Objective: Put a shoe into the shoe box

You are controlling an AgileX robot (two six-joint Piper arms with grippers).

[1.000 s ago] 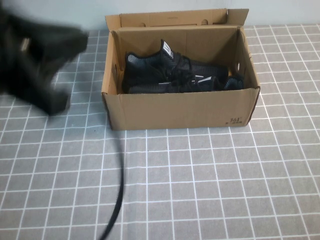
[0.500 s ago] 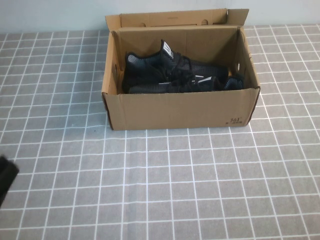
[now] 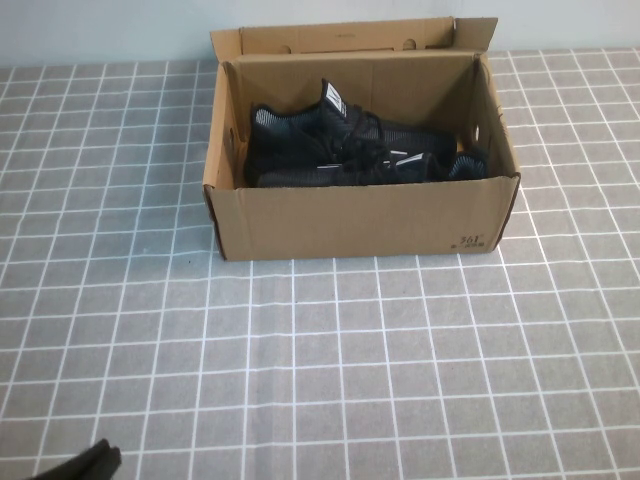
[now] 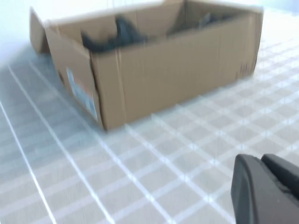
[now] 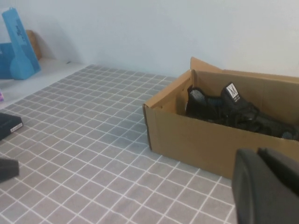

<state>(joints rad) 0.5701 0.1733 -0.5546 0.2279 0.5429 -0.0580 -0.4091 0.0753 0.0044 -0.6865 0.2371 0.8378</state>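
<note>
The left gripper (image 3: 88, 463) sits at the table's near left edge, the right gripper (image 5: 266, 186) near too; both are shut. Well beyond both, the shoes lie inside the open shoe box (image 3: 365, 220).

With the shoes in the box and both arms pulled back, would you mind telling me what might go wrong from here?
1. The lid flap stands open, and one shoe's tongue rises close to the rim of the box, so shutting it might press on that.
2. The left gripper sits low at the near table edge; a hasty return swing might clip the box's front wall.
3. The right gripper is well back from the box, but a careless move could nudge it.
</note>
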